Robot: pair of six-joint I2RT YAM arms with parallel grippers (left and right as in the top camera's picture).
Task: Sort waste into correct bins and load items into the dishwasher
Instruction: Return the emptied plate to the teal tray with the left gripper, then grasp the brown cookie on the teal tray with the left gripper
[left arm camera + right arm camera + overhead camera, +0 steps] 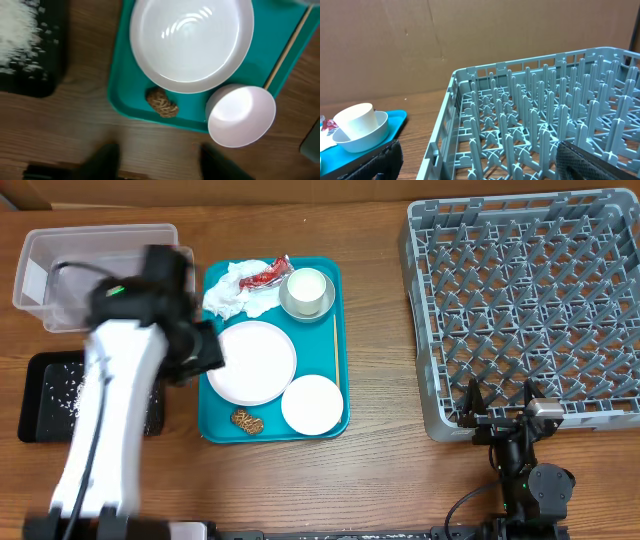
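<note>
On the teal tray (335, 415) lie a large pale plate (250, 360), a small white bowl (313, 404), a grey-white bowl (296, 307) holding a white cup (307, 284), crumpled napkins (238, 292), a red wrapper (265, 275) and a brown biscuit piece (246, 421). Rice-like crumbs (65, 390) lie in the black tray (40, 420). The clear tub (60, 270) stands behind it. My left gripper (205, 350) hovers at the teal tray's left edge, open and empty (160, 160); its view shows the plate (192, 42), small bowl (241, 116) and biscuit (161, 103). My right gripper (500, 405) is open (480, 165) at the grey rack's (530, 300) front edge.
A thin wooden stick (334, 340) lies along the teal tray's right side, also in the left wrist view (285, 55). The right wrist view shows the rack's pegs (545, 115), the bowl (365, 137) with the cup (355, 120), and a cardboard wall behind.
</note>
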